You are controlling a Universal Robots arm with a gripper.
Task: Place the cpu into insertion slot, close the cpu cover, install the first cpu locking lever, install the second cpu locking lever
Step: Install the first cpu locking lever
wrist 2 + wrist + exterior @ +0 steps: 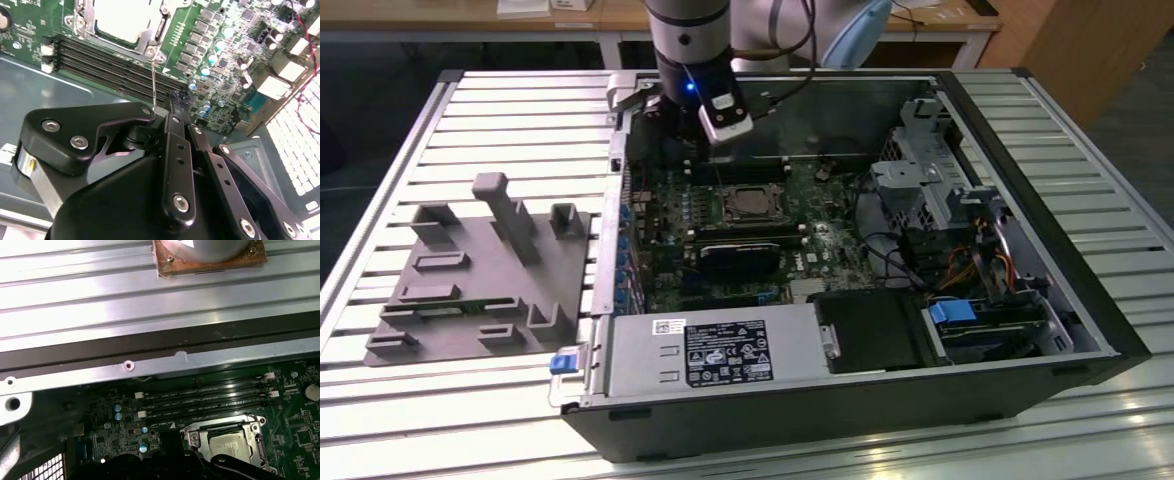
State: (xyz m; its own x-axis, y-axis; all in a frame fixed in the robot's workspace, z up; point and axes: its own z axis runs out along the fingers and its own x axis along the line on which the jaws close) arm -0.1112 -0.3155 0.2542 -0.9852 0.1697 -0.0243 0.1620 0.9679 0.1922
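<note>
Within the square silver cpu cover (150, 37) sits the cpu (122, 17) — flat.

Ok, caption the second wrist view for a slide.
End effector at a locking lever beside the covered cpu.

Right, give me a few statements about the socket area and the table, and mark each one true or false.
1. The cpu sits in the insertion slot. True.
2. The cpu cover stands raised. False: it lies flat around the cpu.
3. A thin lever runs from the slot's corner to the gripper. True.
4. The grey fixture lies at the exterior view's right of the case. False: it lies at its left.
</note>
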